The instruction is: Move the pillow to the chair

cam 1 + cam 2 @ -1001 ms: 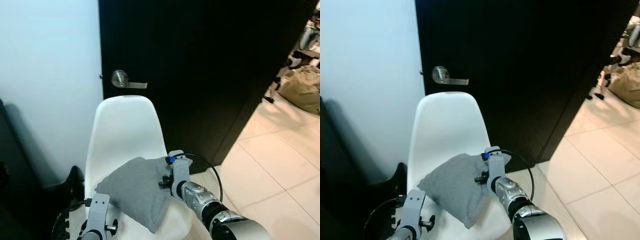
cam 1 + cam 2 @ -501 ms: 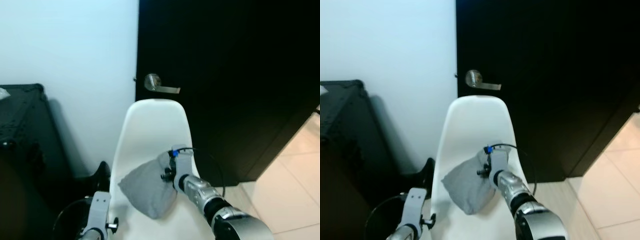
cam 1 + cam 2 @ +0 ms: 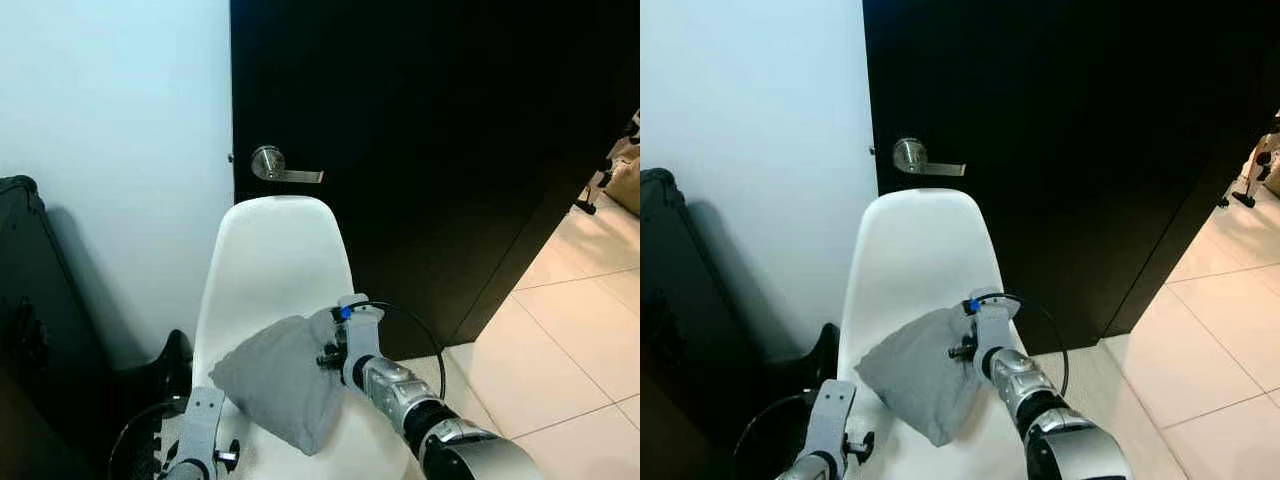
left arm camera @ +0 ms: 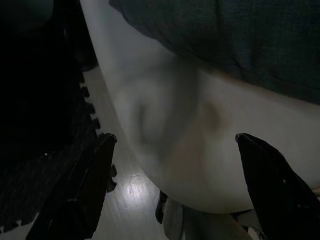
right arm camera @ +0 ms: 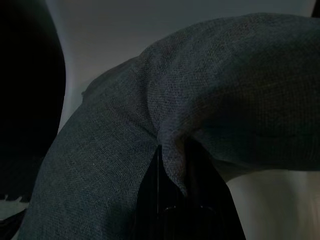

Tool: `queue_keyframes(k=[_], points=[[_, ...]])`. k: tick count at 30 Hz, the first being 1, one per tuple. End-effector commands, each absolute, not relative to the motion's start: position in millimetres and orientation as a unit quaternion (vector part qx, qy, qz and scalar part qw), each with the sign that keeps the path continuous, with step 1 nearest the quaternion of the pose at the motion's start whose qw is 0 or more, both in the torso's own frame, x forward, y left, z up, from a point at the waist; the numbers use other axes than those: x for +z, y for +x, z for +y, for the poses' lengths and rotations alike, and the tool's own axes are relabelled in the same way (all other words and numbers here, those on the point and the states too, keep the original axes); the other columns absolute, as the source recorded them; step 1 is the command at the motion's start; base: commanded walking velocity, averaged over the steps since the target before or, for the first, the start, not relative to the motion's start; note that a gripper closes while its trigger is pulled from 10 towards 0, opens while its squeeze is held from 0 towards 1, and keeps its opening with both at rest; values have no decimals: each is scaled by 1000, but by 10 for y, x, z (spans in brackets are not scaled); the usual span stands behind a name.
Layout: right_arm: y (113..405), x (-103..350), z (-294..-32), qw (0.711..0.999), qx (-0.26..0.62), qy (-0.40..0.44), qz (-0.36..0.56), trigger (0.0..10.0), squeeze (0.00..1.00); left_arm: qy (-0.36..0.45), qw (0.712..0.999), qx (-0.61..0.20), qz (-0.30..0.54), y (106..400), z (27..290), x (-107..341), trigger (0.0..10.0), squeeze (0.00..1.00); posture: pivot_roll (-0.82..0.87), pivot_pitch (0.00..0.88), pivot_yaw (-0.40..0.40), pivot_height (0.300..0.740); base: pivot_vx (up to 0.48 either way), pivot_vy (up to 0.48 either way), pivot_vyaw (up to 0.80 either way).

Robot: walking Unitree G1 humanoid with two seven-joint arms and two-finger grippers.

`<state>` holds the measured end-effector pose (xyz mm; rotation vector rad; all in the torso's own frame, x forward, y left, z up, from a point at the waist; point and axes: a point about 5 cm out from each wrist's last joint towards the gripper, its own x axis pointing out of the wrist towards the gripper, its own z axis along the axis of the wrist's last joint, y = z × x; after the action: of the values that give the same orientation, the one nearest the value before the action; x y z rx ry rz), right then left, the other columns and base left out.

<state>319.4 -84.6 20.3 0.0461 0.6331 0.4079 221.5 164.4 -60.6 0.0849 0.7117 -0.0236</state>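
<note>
Grey pillow (image 3: 278,380) on the seat of the white chair (image 3: 272,260), which stands before a black door (image 3: 430,130) with a metal handle (image 3: 283,168), beside a pale wall (image 3: 110,130). Right gripper (image 5: 172,165) clamped on a fold of the pillow at its right edge, fingers pinched together in the fabric. Left gripper (image 4: 175,150) low at the chair's front left edge, fingers (image 4: 82,185) spread wide and holding nothing, with a dark case (image 3: 30,300) left of the chair

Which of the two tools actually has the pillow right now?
The right tool: it is pinched shut on the grey pillow. The left tool is open beside the white chair.
</note>
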Motion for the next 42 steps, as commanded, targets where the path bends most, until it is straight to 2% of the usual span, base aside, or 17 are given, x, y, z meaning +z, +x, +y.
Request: queue_keyframes(k=[1, 16, 28, 36, 42], points=[[3156, 159, -860, 924, 209, 9, 319, 10000, 0, 36, 933, -16, 357, 2198, 1587, -626, 10000, 0, 209, 0, -113, 740, 0, 0, 0], [3101, 119, -803, 914, 245, -22, 321, 10000, 0, 33, 933, -13, 358, 2205, 1568, -624, 10000, 0, 203, 0, -116, 740, 0, 0, 787], [3110, 113, -854, 918, 228, -24, 324, 10000, 0, 21, 930, -5, 367, 2193, 1574, -638, 10000, 0, 199, 0, -119, 740, 0, 0, 0], [3073, 63, -878, 915, 220, -36, 337, 10000, 0, 28, 928, -7, 371, 2178, 1571, -649, 10000, 0, 199, 0, -121, 740, -311, 0, 0], [3070, 59, -878, 914, 219, -37, 338, 10000, 0, 21, 930, -4, 368, 2184, 1566, -643, 10000, 0, 197, 0, -120, 740, 0, 0, 0]])
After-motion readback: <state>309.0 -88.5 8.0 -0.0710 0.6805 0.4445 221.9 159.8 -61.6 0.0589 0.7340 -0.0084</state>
